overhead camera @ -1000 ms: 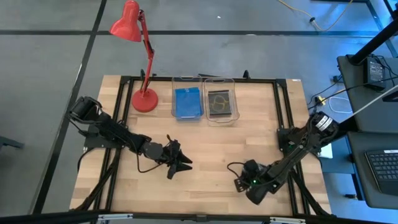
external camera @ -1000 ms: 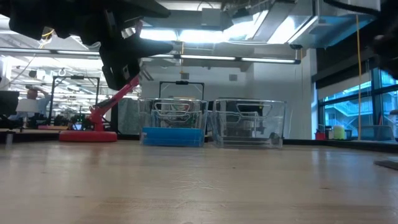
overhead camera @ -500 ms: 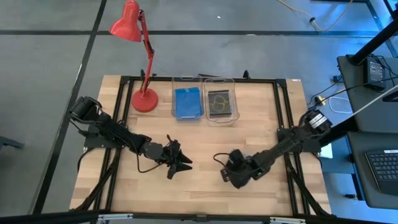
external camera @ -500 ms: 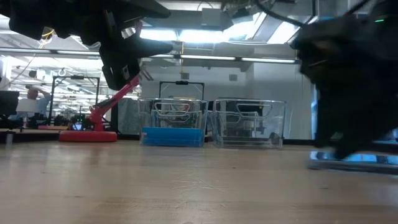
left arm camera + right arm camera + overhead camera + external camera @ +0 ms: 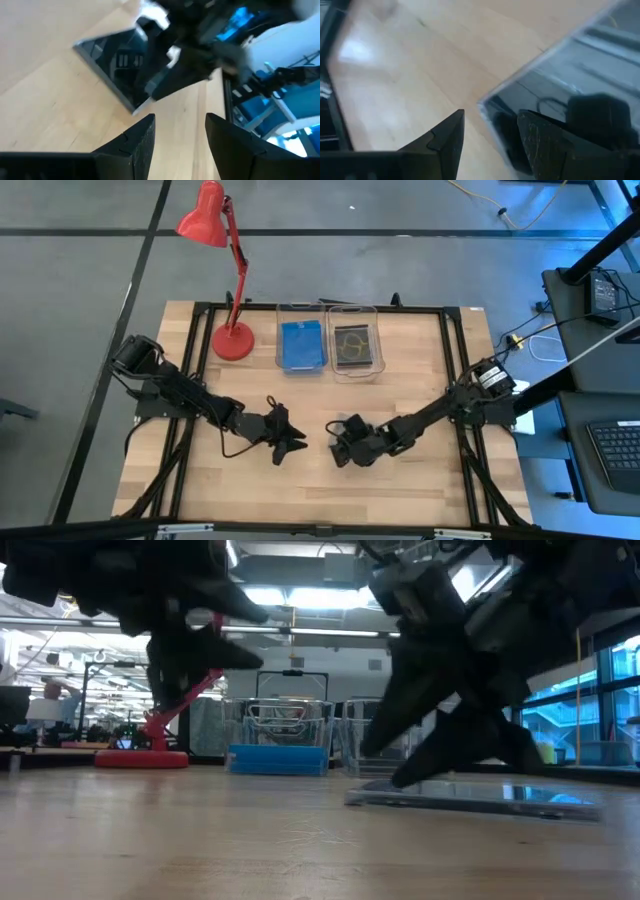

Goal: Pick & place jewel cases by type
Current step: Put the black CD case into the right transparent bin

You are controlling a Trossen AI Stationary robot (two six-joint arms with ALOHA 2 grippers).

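Cases visible: one bright blue case (image 5: 302, 344) on top in the left clear bin (image 5: 301, 311), one dark smoky case (image 5: 355, 345) on top in the right clear bin (image 5: 352, 311), and one more smoky case (image 5: 470, 797) out on the table at the right gripper; whether more are stacked under the top ones cannot be told. Bins count two, side by side at the table's (image 5: 420, 490) far edge, touching or nearly so. One red desk lamp (image 5: 222, 255) stands just left of the blue bin. Loose case looks thin, flat, rectangular, dark translucent with a clear edge, glossy; in the low view it lies flat or nearly flat on the wood, under the right arm. Right gripper (image 5: 340, 448) sits at table centre, low, fingers spread with a gap between them, its tips at the case's edge in the right wrist view (image 5: 545, 125); whether it grips the case cannot be told. Left gripper (image 5: 290, 442) hovers just left of it, near but apart, fingers spread with nothing between them, pointing at the loose case (image 5: 117, 65) and the right arm. Both grippers well apart from the bins.
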